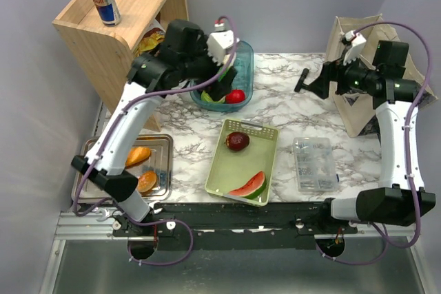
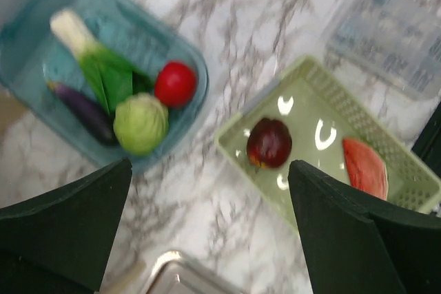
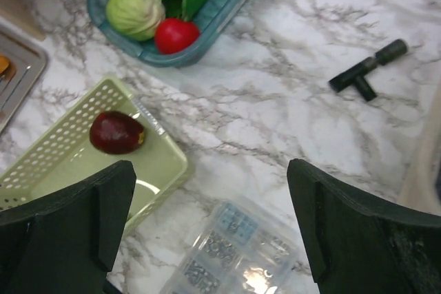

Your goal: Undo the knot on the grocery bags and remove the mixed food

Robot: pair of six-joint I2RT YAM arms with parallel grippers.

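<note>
Left jaws gape fully, empty; left arm [image 1: 131, 111] arches over the tub [image 2: 148, 32] of cabbage [image 2: 140, 123], tomato [image 2: 175, 83] and eggplant [image 2: 86, 109]. Right jaws equally wide, empty, right arm [image 1: 394, 129] raised above the worktop [image 3: 275, 122]. Apple [image 2: 269, 142] and watermelon [image 2: 365, 168] lie in the basket [image 2: 310, 94].

Entry 1: left arm [image 1: 127, 115], elbow bent, reaching forward over the bench; left tool [image 2: 209, 187] aimed down, jaws spread wide, empty.
Entry 2: right arm [image 1: 394, 135], upright, forearm turned leftward; right tool [image 3: 209, 191] jaws spread wide, empty.
</note>
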